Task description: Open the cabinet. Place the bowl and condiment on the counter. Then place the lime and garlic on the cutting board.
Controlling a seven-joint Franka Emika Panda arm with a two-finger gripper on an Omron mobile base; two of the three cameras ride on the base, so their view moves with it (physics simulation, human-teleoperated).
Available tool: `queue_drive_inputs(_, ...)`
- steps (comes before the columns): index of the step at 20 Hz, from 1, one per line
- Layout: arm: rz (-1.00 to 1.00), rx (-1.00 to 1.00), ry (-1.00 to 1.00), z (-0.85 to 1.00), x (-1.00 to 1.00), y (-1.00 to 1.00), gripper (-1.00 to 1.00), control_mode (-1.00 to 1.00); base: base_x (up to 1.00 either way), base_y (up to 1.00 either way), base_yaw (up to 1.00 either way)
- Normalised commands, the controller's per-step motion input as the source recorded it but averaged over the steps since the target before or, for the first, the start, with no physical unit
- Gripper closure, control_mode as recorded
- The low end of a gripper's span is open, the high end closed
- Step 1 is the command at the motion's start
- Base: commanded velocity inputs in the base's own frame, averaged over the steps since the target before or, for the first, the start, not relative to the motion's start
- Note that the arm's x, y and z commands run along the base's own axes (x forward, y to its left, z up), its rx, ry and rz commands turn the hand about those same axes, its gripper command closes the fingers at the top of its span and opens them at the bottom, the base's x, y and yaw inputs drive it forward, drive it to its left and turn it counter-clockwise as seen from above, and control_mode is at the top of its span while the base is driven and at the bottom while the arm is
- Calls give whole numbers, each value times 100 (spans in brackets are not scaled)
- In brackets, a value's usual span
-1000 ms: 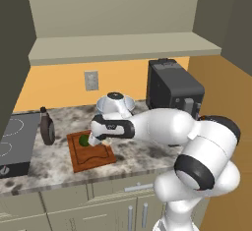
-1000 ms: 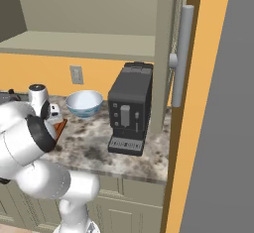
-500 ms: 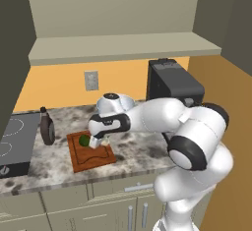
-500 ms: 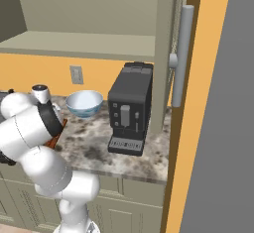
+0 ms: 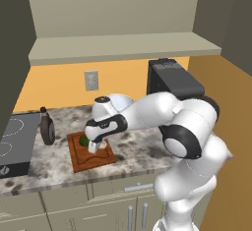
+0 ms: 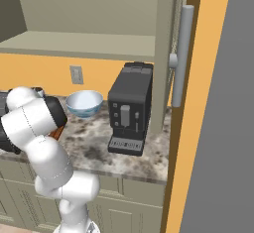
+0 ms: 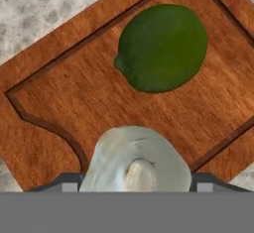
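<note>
Where the arm is reaching down in the left base view, the gripper (image 5: 94,146) is hanging over the cutting board (image 5: 90,152) and covering much of it; the lime (image 5: 84,140) is peeking out as a dark green patch just behind the hand, lying on the board, and a pale shape at the fingertips is showing, apparently the garlic (image 5: 102,145). The condiment bottle (image 5: 47,127) is standing upright on the counter (image 5: 133,146) beside the board's left edge, between the board and the black stovetop (image 5: 14,144), which is running off the left edge. The cabinet (image 5: 118,26) is standing open with bare shelves; its doors are cut off at both sides. A black coffee machine (image 5: 172,80) is sitting behind the arm, partly hidden by it. No lettering is legible anywhere.

In the right base view, the arm's white body is blocking the board, leaving a reddish sliver visible. The bowl (image 6: 84,103) is sitting upright on the counter (image 6: 94,145), showing its pale blue inside and holding nothing. The coffee machine (image 6: 130,109) is standing to its right, its panel markings too small to read.

In the hand view, the garlic (image 7: 135,161) is sitting between the spread fingers, its lower part cut off, so whether they are pressing on it I cannot tell. The lime (image 7: 162,47) is resting on the cutting board (image 7: 64,113), near the garlic but apart.
</note>
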Motion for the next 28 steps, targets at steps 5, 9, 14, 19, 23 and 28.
queue_drive_inputs(5, 10, -8, 0, -20, 2, 4, 100, -100, 0, 0, 0)
queue_drive_inputs(9, 11, -5, 0, -9, 12, 7, 100, -100, 0, 0, 0)
queue_drive_inputs(14, 11, -6, 0, -11, 4, 0, 100, -100, 0, 0, 0)
queue_drive_inputs(19, 9, -9, 1, -17, 0, 2, 100, -100, 0, 0, 0)
queue_drive_inputs(23, 8, -10, 0, -7, 0, 7, -100, -100, 0, 0, 0)
queue_drive_inputs(28, 9, -2, 0, 1, -27, 0, -100, -100, 0, 0, 0)
